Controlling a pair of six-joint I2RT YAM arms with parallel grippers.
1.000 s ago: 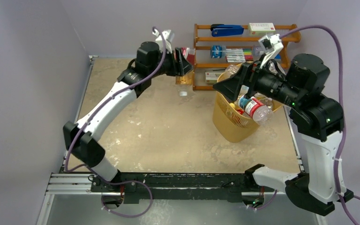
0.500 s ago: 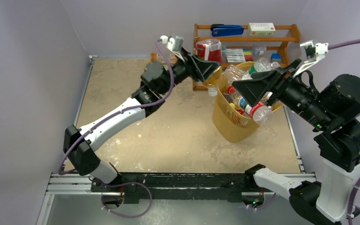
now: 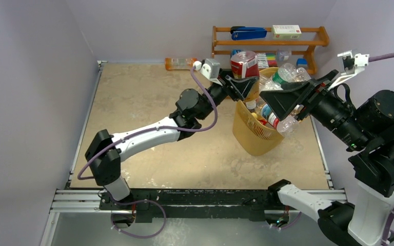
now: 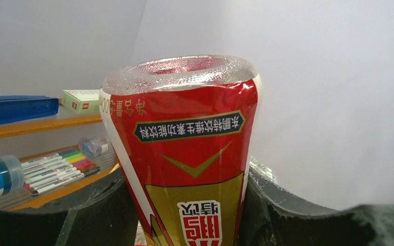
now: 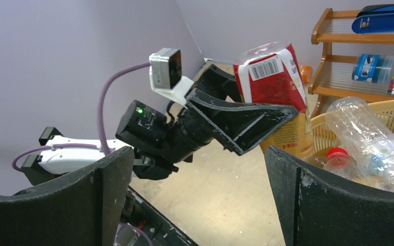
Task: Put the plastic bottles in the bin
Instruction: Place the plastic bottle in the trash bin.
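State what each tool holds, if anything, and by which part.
The left tool grips the red-labelled bottle around its middle, base up. The right tool is open and holds nothing.

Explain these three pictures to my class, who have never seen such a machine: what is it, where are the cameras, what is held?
Two robot arms are bolted to a beige table. One picture looks down from above; the other two come from a camera on each wrist. The left gripper is shut on a clear plastic bottle with a red label, base upward, near the rim of the yellow-orange latticed plastic bin, which is heaped with clear bottles. The right gripper is open and empty near the bin. A small orange bottle lies at the table's far edge, left of a brown wooden shelf rack.
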